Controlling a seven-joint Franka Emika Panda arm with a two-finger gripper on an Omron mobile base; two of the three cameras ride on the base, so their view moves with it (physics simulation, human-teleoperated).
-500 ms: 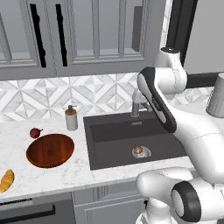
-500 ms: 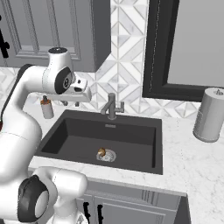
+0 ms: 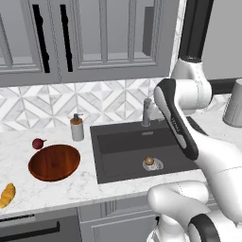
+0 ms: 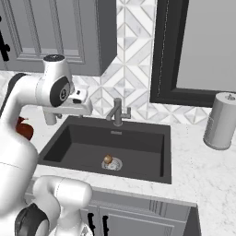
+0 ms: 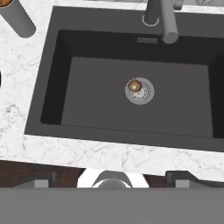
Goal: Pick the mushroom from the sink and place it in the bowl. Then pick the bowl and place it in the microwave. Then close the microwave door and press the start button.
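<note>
The hand (image 5: 111,180) hangs high above the sink (image 5: 87,109), its fingers spread wide with nothing between them. Below it the mushroom (image 5: 134,85) sits in the sink, on the round steel drain (image 5: 142,92) at the middle of the basin floor. On the counter (image 3: 71,184) left of the sink the wooden bowl (image 3: 54,162) holds nothing; a dark red ball (image 3: 38,143) lies just beyond its far rim.

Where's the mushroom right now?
The mushroom sits on the round steel drain at the bottom of the sink, in front of the faucet.
</note>
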